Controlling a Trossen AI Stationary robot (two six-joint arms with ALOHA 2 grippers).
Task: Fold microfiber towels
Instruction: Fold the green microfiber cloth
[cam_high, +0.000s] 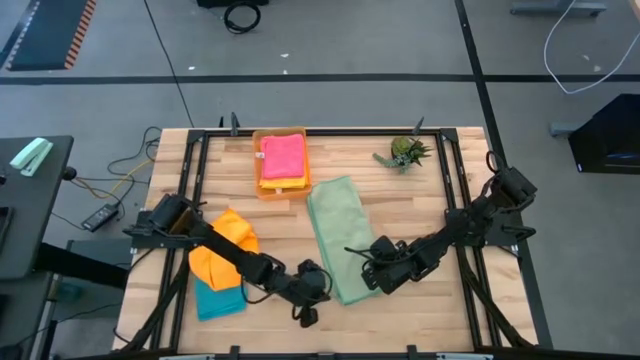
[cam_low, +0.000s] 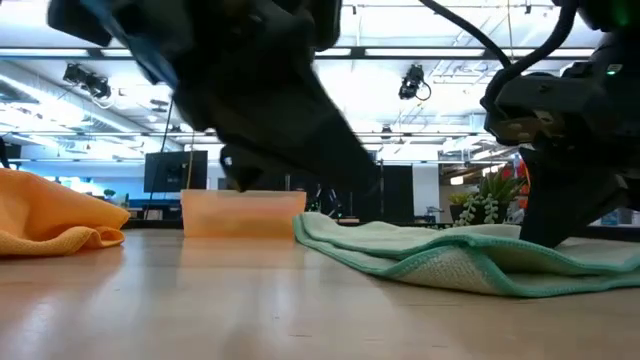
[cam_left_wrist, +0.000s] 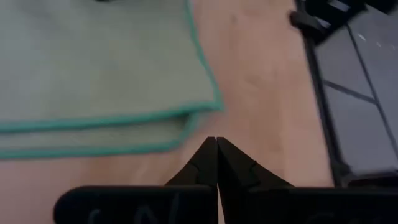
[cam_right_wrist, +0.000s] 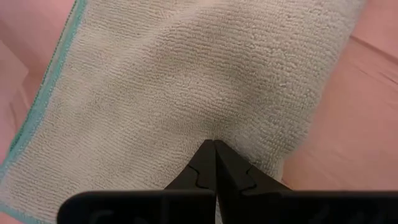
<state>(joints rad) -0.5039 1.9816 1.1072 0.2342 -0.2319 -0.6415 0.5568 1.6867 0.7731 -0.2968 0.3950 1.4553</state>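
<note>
One sage green towel (cam_high: 337, 238) lies half-folded; pink towel (cam_high: 283, 156) seems finished; orange towel (cam_high: 222, 247) and teal towel (cam_high: 218, 298) wait; left gripper (cam_high: 308, 312) and right gripper (cam_high: 368, 271) closed, empty.

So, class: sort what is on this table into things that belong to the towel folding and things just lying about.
Belongs to the job:
- sage green towel, folded lengthwise
- pink towel
- orange towel
- teal towel
- left claw, shut
- right claw, shut
- orange tray

Just lying about:
- small plant

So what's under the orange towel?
A teal towel lies under the orange towel, sticking out at the near edge. The left arm crosses over both, so how much more teal is underneath stays covered.
</note>
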